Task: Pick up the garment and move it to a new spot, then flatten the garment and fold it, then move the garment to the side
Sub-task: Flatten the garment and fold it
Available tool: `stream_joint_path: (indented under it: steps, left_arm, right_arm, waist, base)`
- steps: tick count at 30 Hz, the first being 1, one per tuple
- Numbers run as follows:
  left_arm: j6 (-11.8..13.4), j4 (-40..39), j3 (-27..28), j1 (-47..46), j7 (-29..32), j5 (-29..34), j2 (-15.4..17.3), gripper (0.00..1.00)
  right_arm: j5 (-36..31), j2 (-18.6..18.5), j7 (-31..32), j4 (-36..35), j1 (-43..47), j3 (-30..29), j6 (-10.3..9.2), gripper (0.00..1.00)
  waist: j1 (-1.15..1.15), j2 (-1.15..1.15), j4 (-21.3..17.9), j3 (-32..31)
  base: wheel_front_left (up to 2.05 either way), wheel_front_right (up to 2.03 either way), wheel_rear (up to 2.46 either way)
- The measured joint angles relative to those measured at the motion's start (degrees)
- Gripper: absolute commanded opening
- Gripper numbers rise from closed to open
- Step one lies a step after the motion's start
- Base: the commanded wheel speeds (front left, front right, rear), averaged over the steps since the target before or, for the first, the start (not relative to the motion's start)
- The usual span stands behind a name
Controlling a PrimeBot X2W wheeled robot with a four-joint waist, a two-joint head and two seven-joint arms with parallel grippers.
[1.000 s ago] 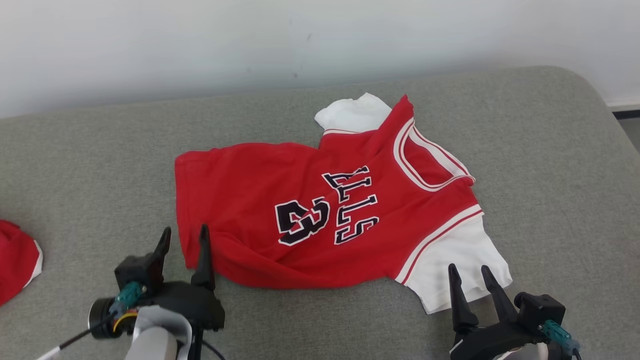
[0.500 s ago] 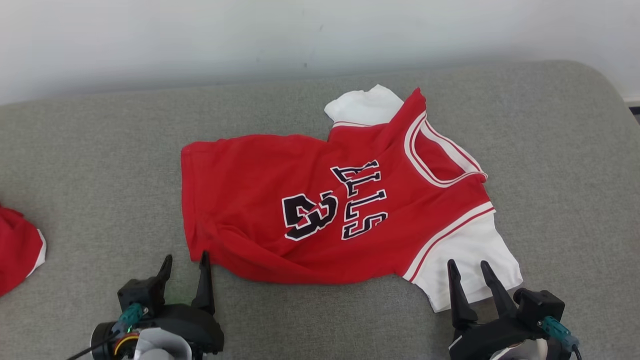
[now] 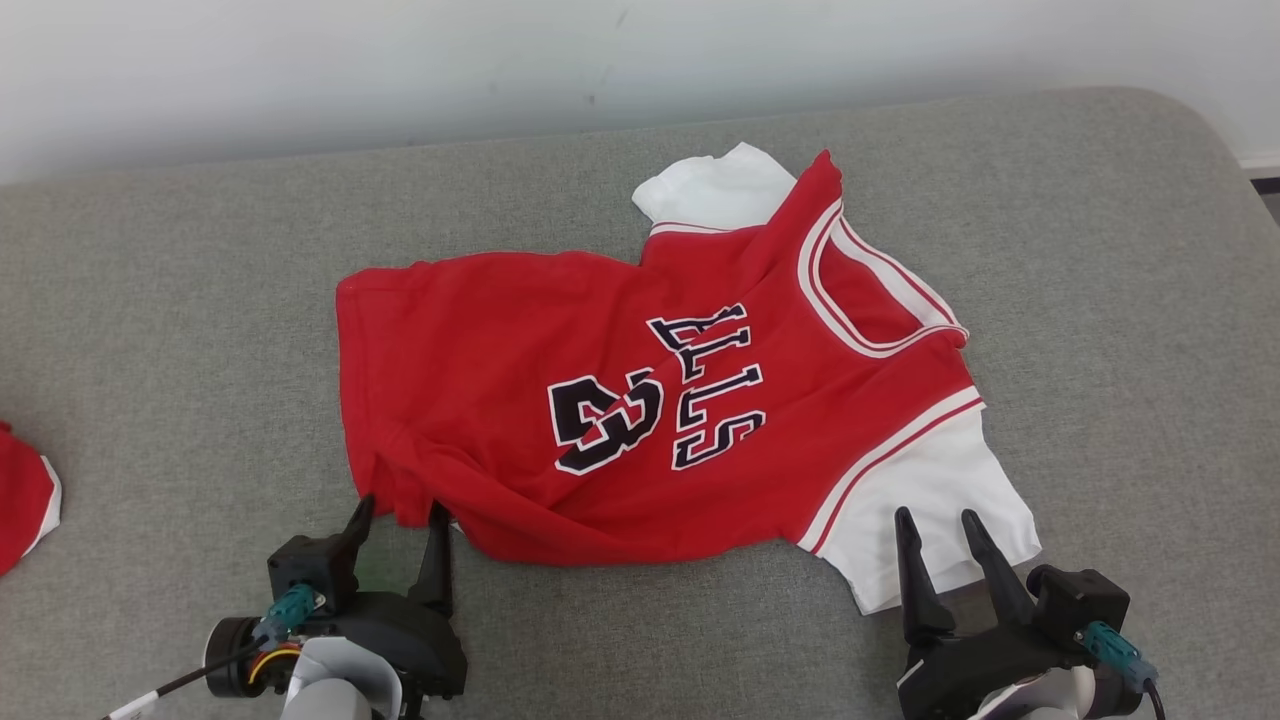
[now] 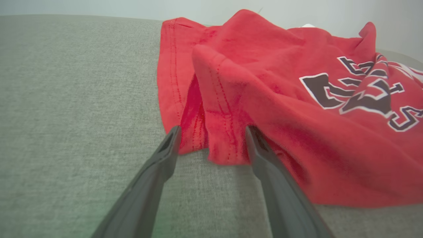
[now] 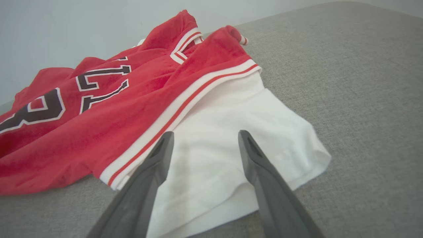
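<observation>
While the red jersey (image 3: 640,400) lay face up near the middle of the grey padded surface (image 3: 150,300), its long axis ran across the robot's front, with the hem toward the left and the collar and white sleeves toward the right. Its near hem corner (image 4: 224,145) was bunched into a raised fold. The left hand (image 3: 401,505) sat right at that fold, fingers spread wide to either side of it and gripping nothing. The right hand (image 3: 935,516), equally wide and empty, had its fingertips over the near white sleeve (image 5: 224,132). Each hand was thus nearest its own end of the near edge, but a pinch by the left hand alone looked likely next. Another red cloth (image 3: 25,510) lay well apart at the far left.
</observation>
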Motion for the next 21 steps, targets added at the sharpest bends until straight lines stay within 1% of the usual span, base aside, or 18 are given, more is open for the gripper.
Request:
stream_joint_path:
  steps: [1, 2, 3, 5, 6, 7, 11, 15, 21]
  left_arm:
    - [-0.2, 0.1, -0.2, 0.0, 0.0, 0.0, 0.0, 1.0]
    - [-0.4, 0.1, -0.4, 0.0, 0.0, 0.1, 0.0, 0.88]
    - [-0.4, 0.1, -0.5, 0.0, 0.0, 0.3, 0.0, 0.58]
    - [-0.5, -0.1, -0.9, 0.0, 0.0, 0.4, -0.1, 0.38]
    - [-0.5, -0.3, -1.1, 0.0, 0.0, 0.4, -0.1, 0.05]
    - [-0.5, -0.4, -1.3, 0.0, 0.0, 0.5, -0.1, 0.0]
    - [-0.9, -1.0, -2.4, 0.3, 0.0, 0.1, -0.1, 0.0]
    - [-0.8, -4.5, -1.7, 0.6, 0.0, -0.8, -0.1, 0.0]
    - [-0.9, -8.4, -1.4, 3.1, 0.0, 0.0, -0.2, 0.0]
  right_arm:
    - [0.0, 0.0, 0.0, 0.0, -0.1, 0.0, 0.0, 1.0]
    - [0.0, 0.0, 0.0, 0.0, -0.2, 0.0, 0.0, 1.0]
    - [0.0, 0.0, 0.0, 0.0, -0.3, 0.1, 0.0, 1.0]
    - [0.0, 0.0, 0.0, 0.0, -0.4, 0.0, 0.0, 1.0]
    - [0.0, 0.0, 0.0, 0.0, -0.4, 0.0, 0.0, 1.0]
    - [0.0, 0.0, 0.0, 0.0, -0.4, 0.0, 0.0, 1.0]
    - [0.0, 0.0, 0.0, 0.1, -0.4, -0.2, 0.0, 1.0]
    - [0.1, 0.0, 0.0, 0.3, -0.1, -0.7, 0.0, 1.0]
    - [1.0, 0.0, 0.0, 1.1, 1.3, -1.5, 0.0, 1.0]
  waist:
    - [0.0, 0.0, 0.0, 0.0]
    - [0.0, 0.0, 0.0, 0.0]
    - [0.0, 0.0, 0.1, 0.1]
    - [0.0, 0.0, 0.2, 0.1]
    - [0.0, 0.0, 0.3, 0.1]
    - [0.0, 0.0, 0.3, 0.0]
    - [0.0, 0.0, 0.7, -0.3]
    - [0.0, 0.0, 1.3, -1.2]
    - [0.0, 0.0, 3.1, -3.7]
  base:
    - [0.0, 0.0, 0.0]
    - [0.0, 0.0, 0.0]
    - [0.0, 0.0, 0.0]
    - [0.0, 0.0, 0.0]
    - [0.0, 0.0, 0.0]
    - [0.0, 0.0, 0.0]
    - [0.0, 0.0, 0.0]
    - [0.0, 0.0, 0.0]
    - [0.0, 0.0, 0.0]
